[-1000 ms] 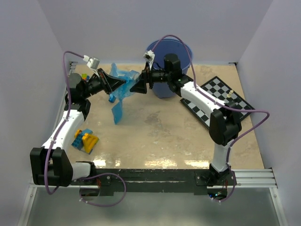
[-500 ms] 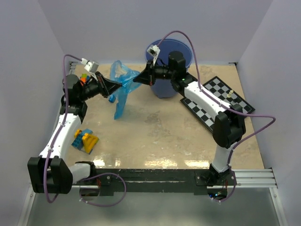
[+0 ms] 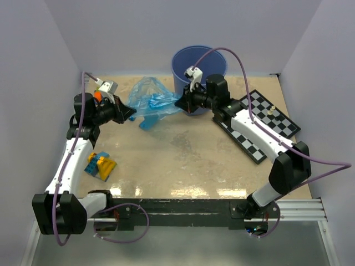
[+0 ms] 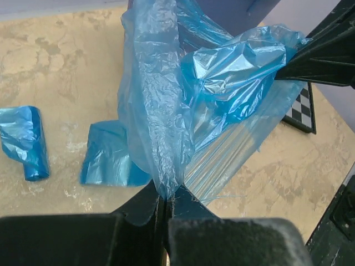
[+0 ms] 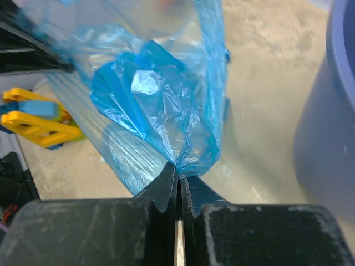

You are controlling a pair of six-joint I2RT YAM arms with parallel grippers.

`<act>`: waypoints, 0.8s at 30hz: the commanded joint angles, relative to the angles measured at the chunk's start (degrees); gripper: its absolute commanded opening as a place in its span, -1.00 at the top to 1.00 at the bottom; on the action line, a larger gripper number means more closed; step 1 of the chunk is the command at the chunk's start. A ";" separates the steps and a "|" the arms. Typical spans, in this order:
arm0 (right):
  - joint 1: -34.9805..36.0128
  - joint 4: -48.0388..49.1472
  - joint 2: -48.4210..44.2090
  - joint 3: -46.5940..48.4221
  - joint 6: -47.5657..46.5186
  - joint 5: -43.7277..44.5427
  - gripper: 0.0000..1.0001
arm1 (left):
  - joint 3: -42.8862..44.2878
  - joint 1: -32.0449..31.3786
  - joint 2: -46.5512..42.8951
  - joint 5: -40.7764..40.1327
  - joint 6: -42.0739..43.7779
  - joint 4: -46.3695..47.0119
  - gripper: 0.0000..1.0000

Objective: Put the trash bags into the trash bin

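Both grippers are pinched tight on one blue bag [image 3: 151,100]. The left gripper [image 3: 131,113] nips its 9 o'clock end. The right gripper [image 3: 178,103] nips its 3 o'clock end. So the bag hangs stretched between them.

The bin [image 3: 198,62] stands at 12 o'clock on the table [image 3: 183,160], just behind the right gripper. A small blue thing lies on the table below.

The bag looks very light, thin and floppy. I think it could slip out or tear. A bunched-up fold is the best spot to pinch, and that is where both grippers hold it.
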 commanded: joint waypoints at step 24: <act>-2.20 -9.12 -8.60 -9.64 -18.25 -10.29 -0.51 | -1.10 0.90 -2.57 9.13 15.25 -7.82 1.00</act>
